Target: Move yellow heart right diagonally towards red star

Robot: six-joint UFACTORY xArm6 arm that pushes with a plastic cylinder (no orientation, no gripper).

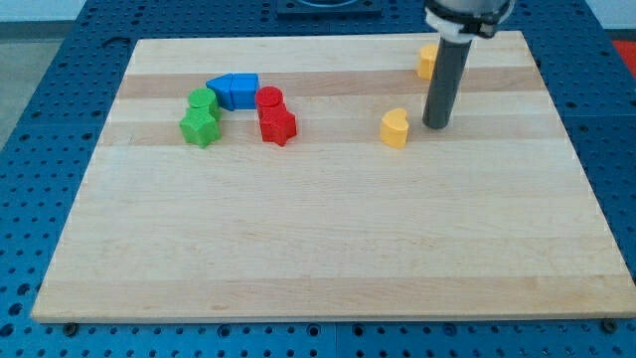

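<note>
A robotics lab: wooden board [328, 239] on blue perforated bench [40, 149].

One camera looks down obliquely at the whole wooden board [328, 229] from its near edge.

Yellow heart [396, 127]: small block, flat on board, upper middle part, a bit toward view's right. Stands alone, nothing touching it.
Red star [277, 126]: small block, flat on board, well apart from heart toward view's left, about same height in view.
</note>
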